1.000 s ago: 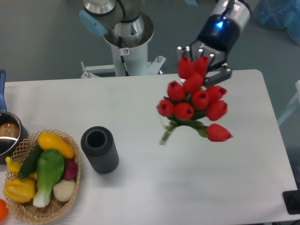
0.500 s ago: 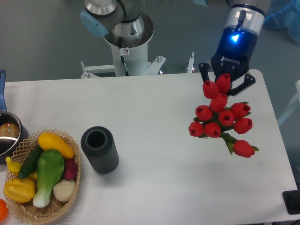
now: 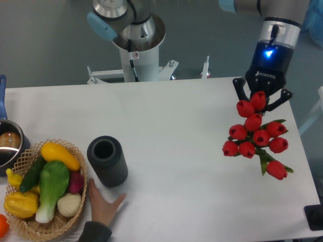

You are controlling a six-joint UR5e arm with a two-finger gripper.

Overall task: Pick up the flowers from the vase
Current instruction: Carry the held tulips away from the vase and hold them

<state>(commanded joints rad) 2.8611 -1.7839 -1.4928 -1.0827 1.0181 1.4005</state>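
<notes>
Far to the left of the gripper (image 3: 261, 99) and lower in the frame, a person's hand (image 3: 104, 206) is reaching over the white table (image 3: 166, 126) toward the vase, open to grasp it, fingers just beside the base of the vase (image 3: 107, 161). The vase, a dark grey ribbed cylinder, is standing upright with its mouth open and nothing in it. Left of it again, a woven wicker basket (image 3: 70, 222) is holding smooth, plastic-looking vegetables: a yellow squash (image 3: 59, 155), a green leafy one (image 3: 51, 187), a small dark red one (image 3: 76, 181) and others. A steel pot (image 3: 10, 146) with a blue handle is sitting at the far left edge.

The gripper's black fingers are closing around the flowers (image 3: 256, 137), well apart from the vase, and holding them over the table's right side. The bunch (about ten glossy red tulip buds) is hanging directly below the gripper, with green leaves (image 3: 264, 162) poking out at the lower end; the stems are hidden behind the buds.
</notes>
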